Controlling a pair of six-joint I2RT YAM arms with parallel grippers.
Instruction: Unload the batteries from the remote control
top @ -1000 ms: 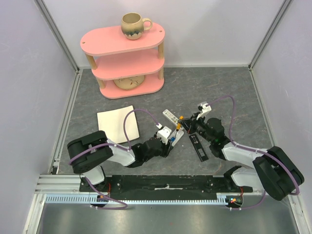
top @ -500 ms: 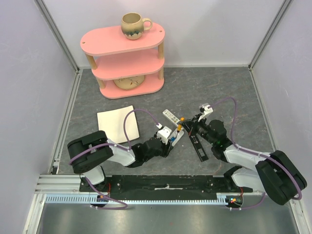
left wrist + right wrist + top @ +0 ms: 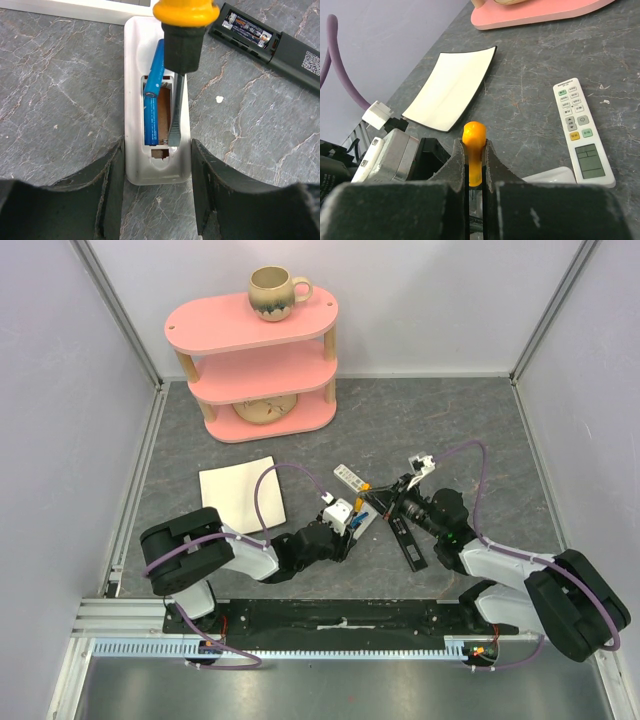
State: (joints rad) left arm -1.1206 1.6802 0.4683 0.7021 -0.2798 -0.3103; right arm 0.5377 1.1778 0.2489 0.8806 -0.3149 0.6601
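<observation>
1. Shut tight, the right gripper (image 3: 378, 496) pinches the orange-handled screwdriver (image 3: 368, 488) in the overhead view, just over the remote (image 3: 363, 522).
2. Across from it, the left gripper (image 3: 352, 527) lies low on the table (image 3: 450, 430) with its jaws either side of that remote. A black remote (image 3: 405, 537) lies just to the right, and a second white remote (image 3: 349, 477) lies just beyond.
3. Farther back stands a pink shelf (image 3: 255, 340) with a mug (image 3: 275, 290) on its top tier. A white mat (image 3: 240, 492) lies well to the left.
4. From the left wrist, the left gripper (image 3: 157, 150) is about halfway open, with 1 finger (image 3: 112, 185) against each long side of the remote (image 3: 132, 75). The remote lies back up with its compartment uncovered.
5. The 2 blue batteries (image 3: 150, 122) are both at that compartment. 1 lies flat in the left slot, and the other is tilted, its near end over the first and the rest running past the far edge.
6. The screwdriver (image 3: 181, 45) comes down from above with its blade in the right slot, beside the flat battery. Whether the 2 touch cannot be told.
7. The black remote (image 3: 280, 47) lies apart at the upper right.
8. From the right wrist, the right gripper (image 3: 474, 152) is closed on the screwdriver (image 3: 474, 137). The second white remote (image 3: 580, 135) lies buttons up to the right, and the white mat (image 3: 451, 87) lies farther off. The batteries are hidden here.
</observation>
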